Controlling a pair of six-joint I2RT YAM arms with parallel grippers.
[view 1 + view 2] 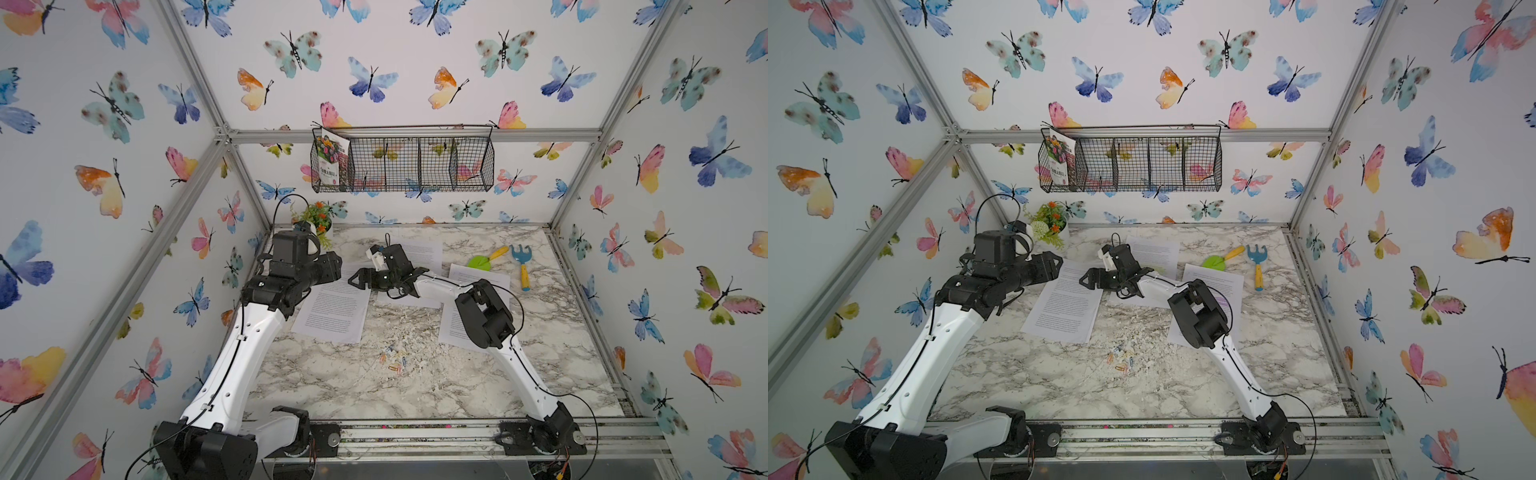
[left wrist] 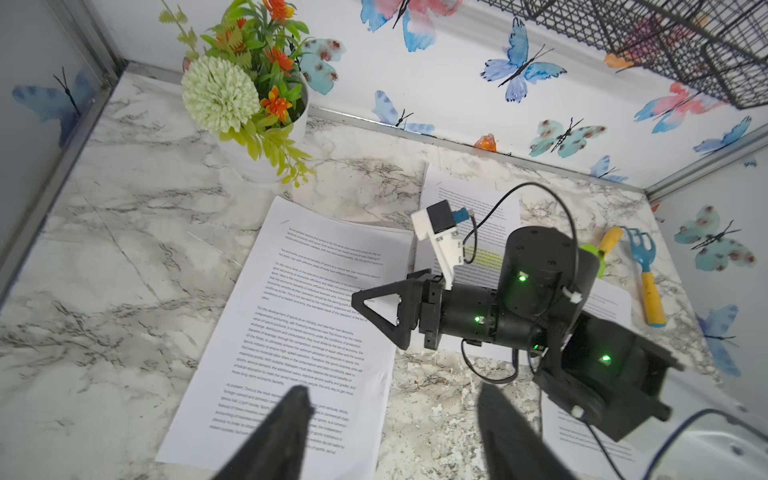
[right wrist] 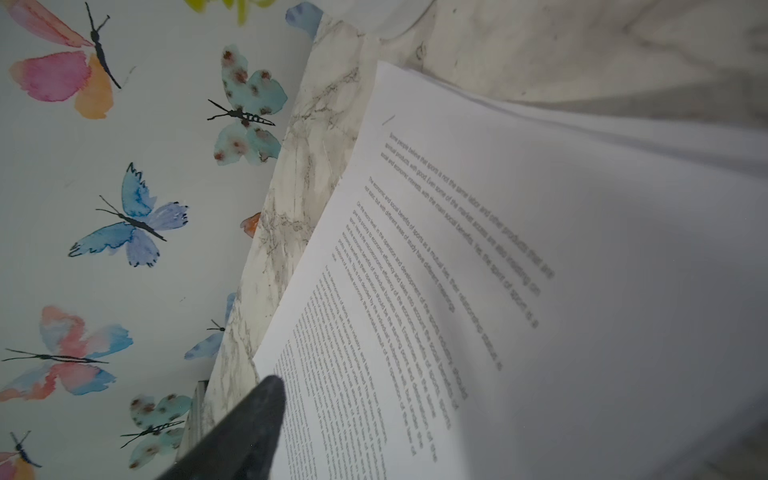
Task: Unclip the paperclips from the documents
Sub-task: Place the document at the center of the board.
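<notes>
While both arms reach out over the marble surface (image 1: 415, 395), we see the left claw (image 2: 395, 432) wide open in its own wrist view, with nothing between its two dark fingers (image 2: 286, 428). It hangs in the air above the plain document (image 1: 332, 309), the one with only black words on it, and stays well clear of the paper.

We see the right claw (image 1: 358, 279) open too. In the left wrist view its fingers stand apart, and in the right wrist view just one finger (image 3: 249, 432) shows, off to the side (the other one is out of the picture). It holds nothing. It sits low over the far right edge of the plain document, and we cannot tell if it touches the paper. At that edge the pages fan apart a little.

We find the document with yellow-green marks (image 2: 482, 257) behind the right claw, near the back wall. The document with purple marks (image 1: 1225, 303) lies partly under the right arm.

The paperclips (image 1: 392, 359) lie in a small heap of mixed colours on the bare surface, a bit in front of the papers and apart from all of them. They are too tiny for us to count.

A white pot of flowers (image 2: 266, 162) stands in the back left corner. A green and yellow scoop (image 1: 484, 261) and a blue rake (image 1: 521, 257) lie near the back right.
</notes>
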